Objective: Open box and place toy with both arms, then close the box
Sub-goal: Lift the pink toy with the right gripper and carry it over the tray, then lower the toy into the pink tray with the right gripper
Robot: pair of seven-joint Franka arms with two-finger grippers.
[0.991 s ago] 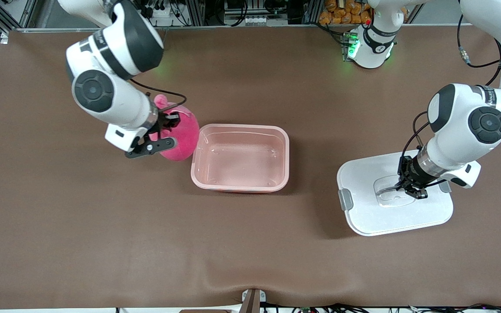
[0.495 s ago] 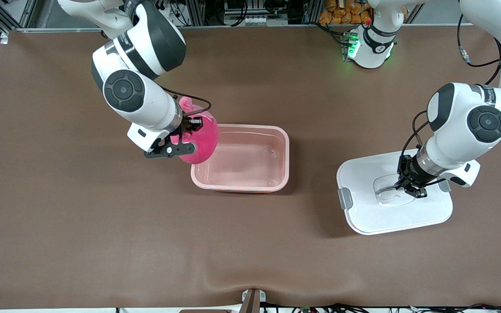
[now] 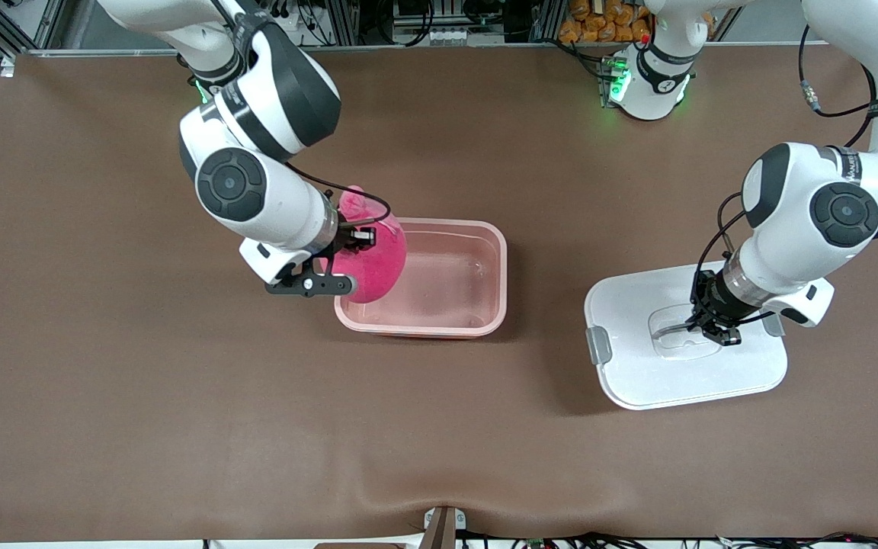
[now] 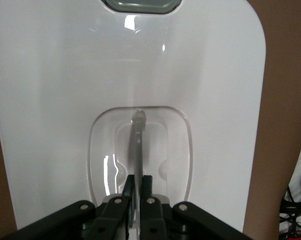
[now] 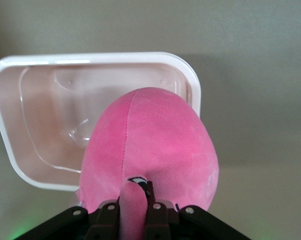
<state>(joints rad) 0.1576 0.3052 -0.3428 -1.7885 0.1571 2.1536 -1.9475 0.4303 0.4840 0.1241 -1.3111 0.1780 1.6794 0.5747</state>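
Brown counter (image 3: pixel 180 396): right jaws (image 3: pixel 347 263) grasp the toy (image 3: pixel 374 259) over the box (image 3: pixel 424 328) rim at the right arm's end; left jaws (image 3: pixel 713 329) clench the lid (image 3: pixel 637 381) handle.

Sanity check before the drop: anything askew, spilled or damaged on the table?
Nothing stands out. Translucent pink plastic tub sits open, empty and square. Its white lid hangs slightly skewed from the left pincer by the grey handle. Right pincer holds the hot-pink plush toy over the tub's rim.
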